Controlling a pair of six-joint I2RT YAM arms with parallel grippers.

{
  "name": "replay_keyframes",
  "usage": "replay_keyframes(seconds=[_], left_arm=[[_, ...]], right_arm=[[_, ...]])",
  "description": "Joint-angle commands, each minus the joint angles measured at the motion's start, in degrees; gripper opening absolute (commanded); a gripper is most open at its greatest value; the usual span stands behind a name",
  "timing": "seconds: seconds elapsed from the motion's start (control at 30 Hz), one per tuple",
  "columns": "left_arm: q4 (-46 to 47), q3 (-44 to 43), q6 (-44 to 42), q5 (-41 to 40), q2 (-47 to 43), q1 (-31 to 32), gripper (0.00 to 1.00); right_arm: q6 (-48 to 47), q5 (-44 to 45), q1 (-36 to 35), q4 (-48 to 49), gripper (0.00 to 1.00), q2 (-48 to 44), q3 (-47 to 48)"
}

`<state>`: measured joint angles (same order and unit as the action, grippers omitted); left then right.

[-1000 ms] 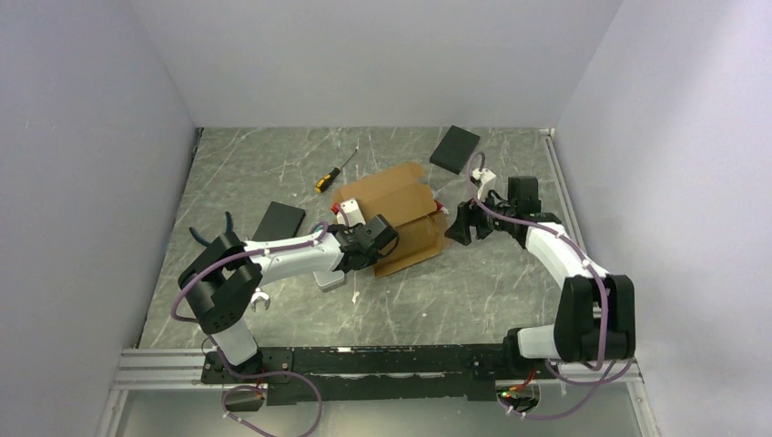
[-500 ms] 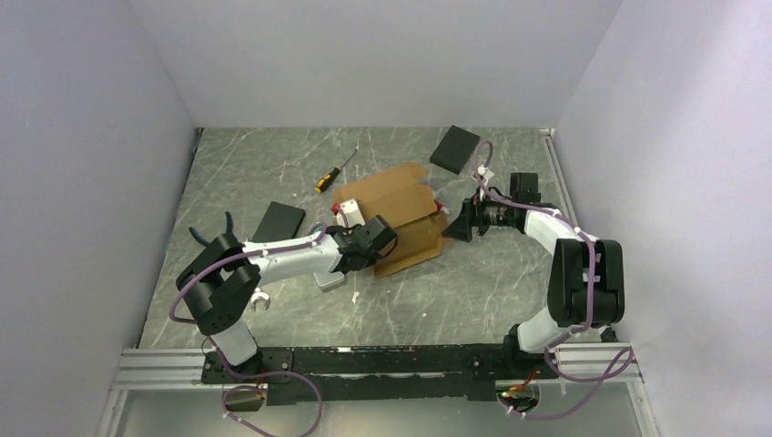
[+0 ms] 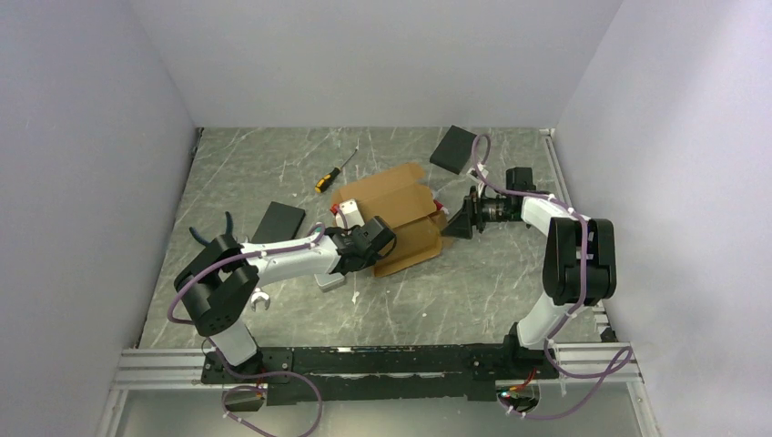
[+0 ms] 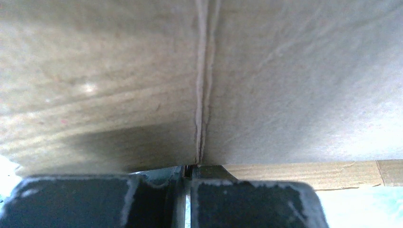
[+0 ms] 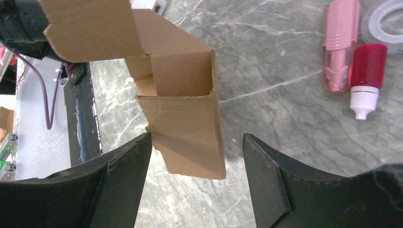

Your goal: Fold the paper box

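Since a second ago, our right arm [image 3: 573, 255] has folded its elbow upward and away from us, while our left arm [image 3: 282, 259] has held its place. We see the box [image 3: 391, 205] lying mid-table, partly unfolded, with some flaps raised off the table [image 3: 455, 291]. Our left gripper [image 3: 378, 244] sits on the box's near left part. Its wrist view is filled with cardboard [image 4: 285, 71], a crease running down to the closed fingertips [image 4: 187, 183], which pinch the sheet. Our right gripper [image 3: 452, 225] is at the box's right edge and stands wide. In its wrist view a flap of the box [image 5: 180, 95] hangs between the spread fingers [image 5: 195, 140], ungripped. A white-capped red bottle [image 5: 367, 78] lies on the marble beyond. A screwdriver [image 3: 333, 171] lies far left of the box, one black slab [image 3: 454, 148] far right of it, and another slab [image 3: 279, 220] to its left.
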<state>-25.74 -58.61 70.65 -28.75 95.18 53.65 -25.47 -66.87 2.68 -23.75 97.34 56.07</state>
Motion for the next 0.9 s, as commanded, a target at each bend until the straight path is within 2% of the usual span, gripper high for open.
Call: replay_keyframes(seconds=[0.0,0.2,0.6,0.87], left_arm=[[-2.0,0.4,0.2,1.5,1.4,0.1,0.0],[-2.4,0.0,0.6,1.5,1.9,0.1,0.0],[-3.8,-0.7,1.2,1.0,2.5,0.1,0.0],[-3.7,-0.9,1.1,1.1,2.5,0.1,0.0]], right_arm=[[-6.2,-5.1,-0.8,-4.5,0.72,-0.7,2.4],[-8.0,-3.8,-2.4,-6.2,0.68,-2.0,2.1],[-5.0,0.0,-5.7,-2.6,0.6,-5.5,0.1],[2.6,10.0,-8.7,5.6,0.53,-6.4,-2.2]])
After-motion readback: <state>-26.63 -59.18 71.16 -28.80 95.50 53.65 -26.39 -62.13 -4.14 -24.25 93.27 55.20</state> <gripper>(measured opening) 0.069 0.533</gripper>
